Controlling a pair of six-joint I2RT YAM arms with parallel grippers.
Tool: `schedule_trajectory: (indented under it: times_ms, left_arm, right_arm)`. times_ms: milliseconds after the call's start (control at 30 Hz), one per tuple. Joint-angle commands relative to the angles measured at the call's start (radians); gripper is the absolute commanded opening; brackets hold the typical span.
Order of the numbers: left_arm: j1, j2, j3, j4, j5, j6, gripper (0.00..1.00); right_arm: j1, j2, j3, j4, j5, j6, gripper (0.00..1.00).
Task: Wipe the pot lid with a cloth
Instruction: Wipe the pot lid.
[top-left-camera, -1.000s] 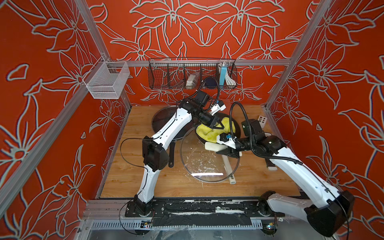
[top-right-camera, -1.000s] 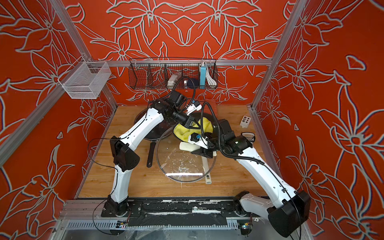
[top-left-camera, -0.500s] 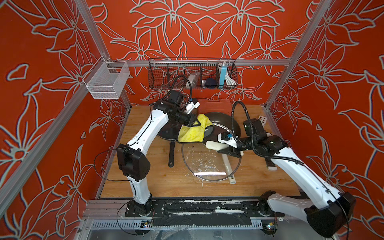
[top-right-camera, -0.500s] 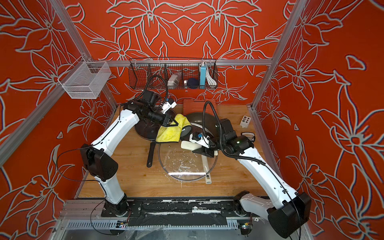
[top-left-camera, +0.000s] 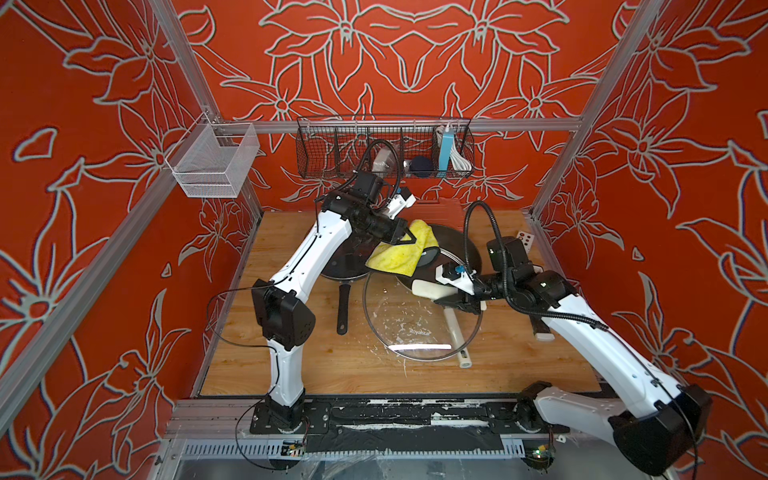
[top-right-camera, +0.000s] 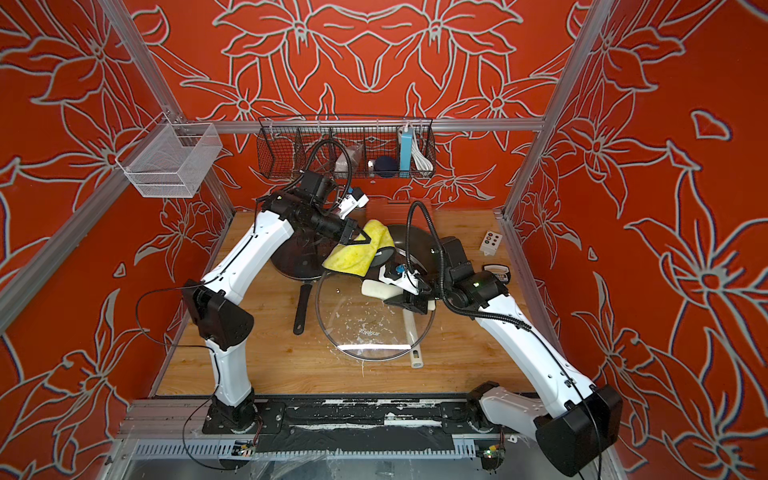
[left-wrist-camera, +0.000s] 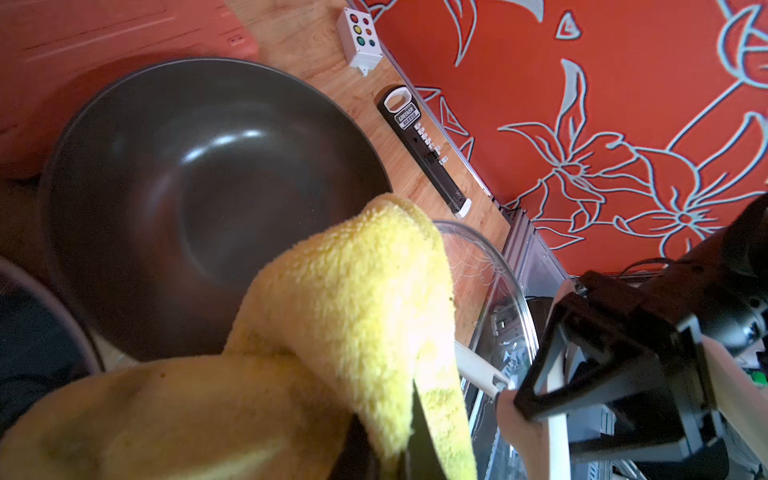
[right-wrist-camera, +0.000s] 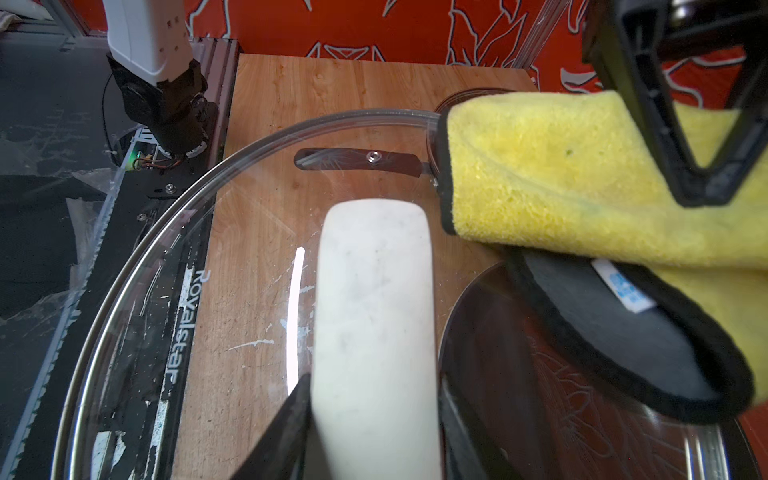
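Two arms are engaged, one on each task item.

1. Cloth. The cloth (top-left-camera: 399, 255) (top-right-camera: 353, 257) (right-wrist-camera: 561, 178) is yellow with a dark edge trim. It hangs folded from the left gripper (top-left-camera: 409, 240) (top-right-camera: 361, 240), whose jaws are closed tight on its upper fold. In both top views the cloth overlaps the rim of the pot lid (top-left-camera: 399, 332) (top-right-camera: 353, 332) at about 11 to 12 o'clock. The right wrist view shows one corner turned back with its dark reverse over the glass. Contact with the glass cannot be confirmed.

2. Pot lid. The pot lid is clear glass with white smears and sits at table centre. The right gripper (top-left-camera: 457, 297) (top-right-camera: 409, 301) clamps the cream lid handle (top-left-camera: 426, 288) (right-wrist-camera: 374, 291) from both sides, jaws partly closed to the handle's width.

3. Left arm pose. The base is at 7 o'clock of the lid. The elbow is raised at 9 o'clock, the forearm runs up to 11 o'clock, and the wrist bends so the gripper points toward 4 o'clock, down at the cloth.

4. Right arm pose. The base is at 5 o'clock. The forearm climbs toward 3 o'clock, and the wrist is level with the gripper pointing toward 9 o'clock.

5. Surroundings. A dark wok (top-left-camera: 453, 243) (left-wrist-camera: 187, 174) sits at 1 o'clock of the lid, partly under the cloth. A frying pan (top-left-camera: 343, 266) lies at 10 o'clock with its handle toward 6 o'clock. All of these are over the wooden table (top-left-camera: 291, 353).
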Motion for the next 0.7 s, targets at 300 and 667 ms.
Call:
schedule_trajectory:
  times_ms: [300, 667]
  left_arm:
    - [-0.188, 0.289, 0.331, -0.050, 0.087, -0.010, 0.00]
    - [-0.226, 0.282, 0.286, 0.023, 0.195, -0.027, 0.00]
  right_arm:
    - [-0.002, -0.043, 0.049, 0.200, -0.148, 0.026, 0.00]
    - [-0.002, -0.046, 0.040, 0.213, -0.136, 0.033, 0.00]
